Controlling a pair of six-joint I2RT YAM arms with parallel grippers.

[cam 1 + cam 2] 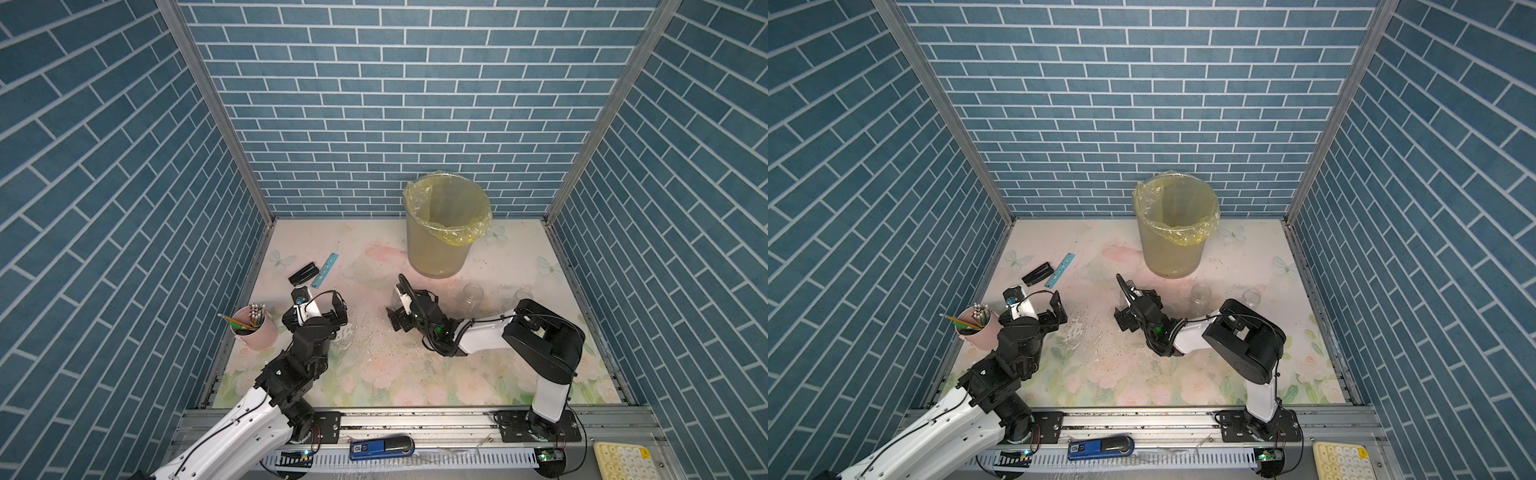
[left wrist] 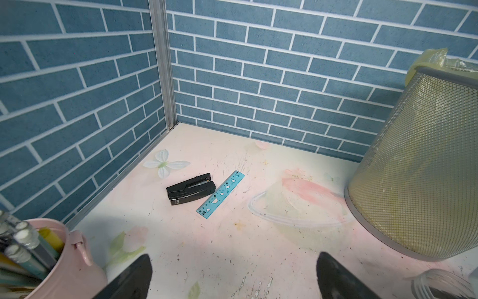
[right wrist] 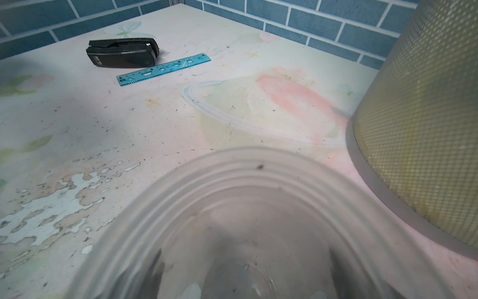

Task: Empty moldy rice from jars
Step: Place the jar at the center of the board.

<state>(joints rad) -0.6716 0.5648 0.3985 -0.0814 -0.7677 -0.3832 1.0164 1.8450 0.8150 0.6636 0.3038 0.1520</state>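
Note:
Three clear jars stand open and look empty in both top views. One jar [image 1: 396,296] [image 1: 1126,296] stands between the fingers of my right gripper [image 1: 398,301], which is open around it. In the right wrist view this jar's threaded mouth [image 3: 248,176] fills the lower frame, and the dark fingers [image 3: 155,264] show through its wall on either side. The other two jars [image 1: 473,296] [image 1: 522,296] stand to the right, behind the right arm. My left gripper [image 2: 233,256] [image 1: 316,306] hovers open over bare mat near the pink cup. The moldy rice is out of view.
A mesh bin [image 1: 436,249] with a yellow bag stands at the back, close to the jar. A black stapler [image 1: 303,274] and a blue ruler [image 1: 325,270] lie back left. A pink pencil cup [image 1: 259,332] stands beside the left arm. White flakes [image 1: 353,332] dot the mat.

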